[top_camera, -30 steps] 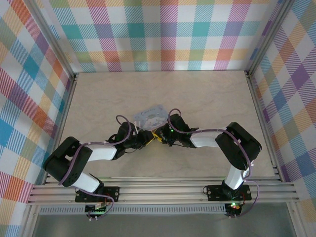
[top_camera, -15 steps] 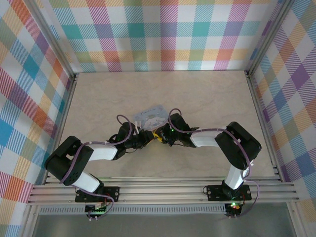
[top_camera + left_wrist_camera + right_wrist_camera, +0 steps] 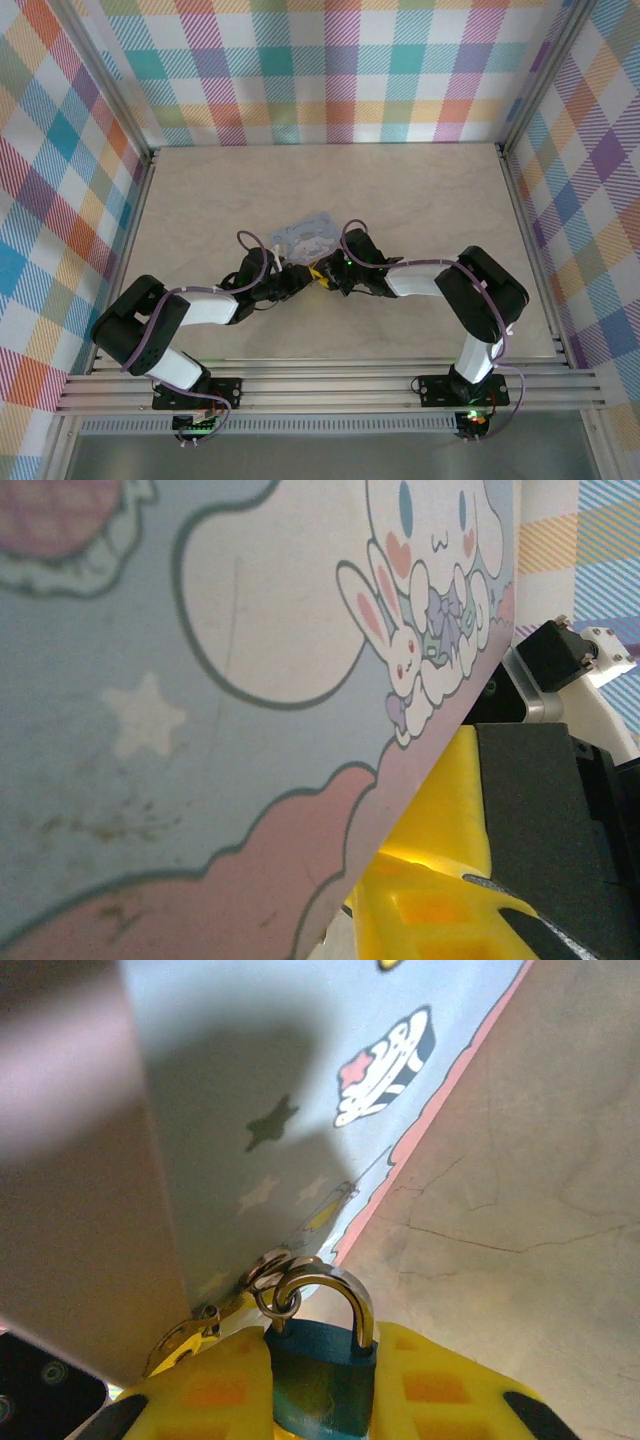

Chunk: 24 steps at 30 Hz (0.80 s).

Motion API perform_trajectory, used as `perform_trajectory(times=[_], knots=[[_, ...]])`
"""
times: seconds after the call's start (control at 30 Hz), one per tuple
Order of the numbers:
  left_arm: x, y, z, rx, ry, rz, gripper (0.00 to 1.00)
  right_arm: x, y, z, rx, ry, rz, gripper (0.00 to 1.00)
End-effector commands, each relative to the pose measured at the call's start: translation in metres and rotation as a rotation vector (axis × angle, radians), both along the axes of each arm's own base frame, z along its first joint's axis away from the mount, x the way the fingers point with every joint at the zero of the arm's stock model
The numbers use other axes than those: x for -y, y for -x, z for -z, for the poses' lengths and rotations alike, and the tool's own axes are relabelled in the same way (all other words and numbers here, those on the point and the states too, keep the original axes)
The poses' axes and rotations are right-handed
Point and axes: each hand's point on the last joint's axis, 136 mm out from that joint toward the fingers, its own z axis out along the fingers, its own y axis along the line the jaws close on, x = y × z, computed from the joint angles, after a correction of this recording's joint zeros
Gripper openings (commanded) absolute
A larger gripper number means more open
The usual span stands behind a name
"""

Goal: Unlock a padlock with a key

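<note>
1. Meeting near the middle of the surface [image 3: 420, 200], the left end effector [image 3: 296, 281] and the right end effector [image 3: 328, 276] stand tip to tip in the top view. The left arm reaches in from 8 o'clock and the right arm from 4 o'clock.
2. The pale blue cartoon-printed tin [image 3: 305, 236] lies just beyond them, at 12 o'clock of the spot where they meet.
3. In the right wrist view the padlock [image 3: 322, 1380], with a teal body, sits at 6 o'clock of the frame. It stands upright, with its silver shackle [image 3: 345, 1290] arching toward 12 o'clock.
4. The right end effector is clamped on the padlock. Its yellow fingers [image 3: 200, 1400] press the body from 9 o'clock and 3 o'clock.
5. A small ring [image 3: 268, 1285] is threaded through the shackle on its 10 o'clock side. A brass-coloured piece [image 3: 185, 1338] trails from it toward 8 o'clock, and it cannot be told whether that piece is the key.
6. The tin rises just behind the padlock, from 9 to 12 o'clock, with bare surface at 3 o'clock.
7. In the left wrist view the tin's printed face, with white rabbit figures, spreads from 9 o'clock. A yellow part [image 3: 430, 880] and a black housing [image 3: 540, 820] sit at 4 to 5 o'clock beside its edge.
8. It cannot be told whether the left end effector's jaws are apart or together.
</note>
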Motion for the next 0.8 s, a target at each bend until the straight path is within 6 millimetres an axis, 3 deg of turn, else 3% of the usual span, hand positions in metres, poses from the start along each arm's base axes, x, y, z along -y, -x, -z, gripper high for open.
perform_trajectory(times=[0.0, 0.27, 0.57, 0.77], knots=[[0.0019, 0.0068, 0.0056, 0.004, -0.018, 0.028, 0.22, -0.0156, -0.0092, -0.0229, 0.029, -0.071, -0.007, 0.00], [0.0029, 0.0091, 0.0079, 0.007, -0.023, 0.047, 0.17, -0.0166, -0.0109, -0.0241, 0.023, -0.082, 0.005, 0.00], [0.0015, 0.0114, 0.0111, 0.016, -0.031, 0.055, 0.22, -0.0171, -0.0117, -0.0241, 0.010, -0.090, 0.019, 0.00], [0.0003, 0.0125, 0.0105, 0.027, -0.036, 0.061, 0.16, -0.0171, -0.0133, -0.0261, 0.006, -0.093, 0.030, 0.00]])
